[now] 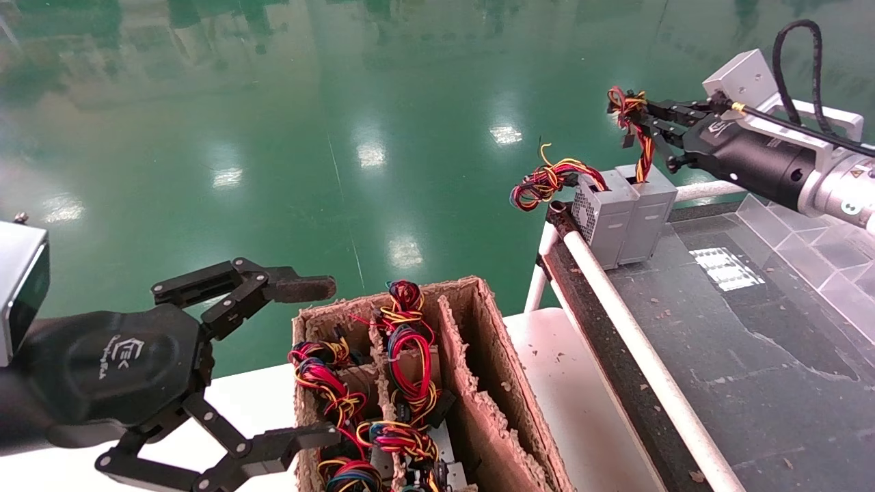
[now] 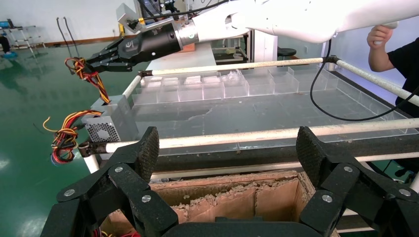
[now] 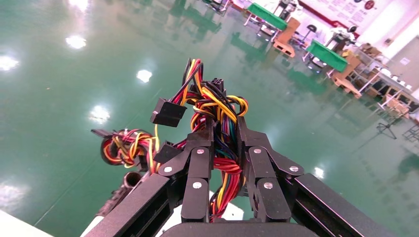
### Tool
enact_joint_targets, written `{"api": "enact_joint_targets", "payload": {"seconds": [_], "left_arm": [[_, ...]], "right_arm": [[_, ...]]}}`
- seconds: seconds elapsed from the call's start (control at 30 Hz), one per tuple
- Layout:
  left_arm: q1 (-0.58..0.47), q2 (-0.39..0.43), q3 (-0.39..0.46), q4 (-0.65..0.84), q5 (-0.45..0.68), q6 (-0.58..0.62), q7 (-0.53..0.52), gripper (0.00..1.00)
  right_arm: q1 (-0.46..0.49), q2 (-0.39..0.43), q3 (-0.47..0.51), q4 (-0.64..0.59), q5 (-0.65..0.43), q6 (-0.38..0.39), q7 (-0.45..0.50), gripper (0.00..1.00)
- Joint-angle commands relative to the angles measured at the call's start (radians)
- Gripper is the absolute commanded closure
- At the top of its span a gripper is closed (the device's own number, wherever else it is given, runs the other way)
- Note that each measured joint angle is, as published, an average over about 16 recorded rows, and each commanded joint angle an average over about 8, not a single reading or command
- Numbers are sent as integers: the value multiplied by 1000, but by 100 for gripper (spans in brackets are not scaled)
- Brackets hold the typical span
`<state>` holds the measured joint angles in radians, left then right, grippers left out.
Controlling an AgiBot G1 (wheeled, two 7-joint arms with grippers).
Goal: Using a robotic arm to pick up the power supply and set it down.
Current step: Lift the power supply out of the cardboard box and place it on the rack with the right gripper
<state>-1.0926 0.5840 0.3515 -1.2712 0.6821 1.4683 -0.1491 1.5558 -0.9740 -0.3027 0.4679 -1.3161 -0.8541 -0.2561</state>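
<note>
Nearest me, left gripper (image 1: 311,362) idles open; at two o'clock right gripper (image 1: 632,123) pinches power supply (image 1: 649,212) by floppy wires (image 1: 641,147); I'd grip the rigid, heavy casing.

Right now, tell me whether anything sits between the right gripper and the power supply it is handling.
Nothing visible does. The right gripper is shut on the wire bundle of the power supply, which stands on the dark tray beside a second supply. The left gripper hangs open over the cardboard box.
</note>
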Motion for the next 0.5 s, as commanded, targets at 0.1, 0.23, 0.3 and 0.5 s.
{"api": "enact_joint_targets", "payload": {"seconds": [0.1, 0.23, 0.3, 0.5], "left_arm": [[0, 0, 0, 0, 0, 0, 0, 0], [0, 0, 0, 0, 0, 0, 0, 0], [0, 0, 0, 0, 0, 0, 0, 0], [0, 0, 0, 0, 0, 0, 0, 0]], "right_arm": [[9, -4, -2, -26, -1, -10, -10, 0], [21, -4, -2, -50, -1, -16, -14, 0], [27, -4, -3, -60, -2, -20, -16, 0], [40, -3, -7, -83, -5, -36, -24, 0]]}}
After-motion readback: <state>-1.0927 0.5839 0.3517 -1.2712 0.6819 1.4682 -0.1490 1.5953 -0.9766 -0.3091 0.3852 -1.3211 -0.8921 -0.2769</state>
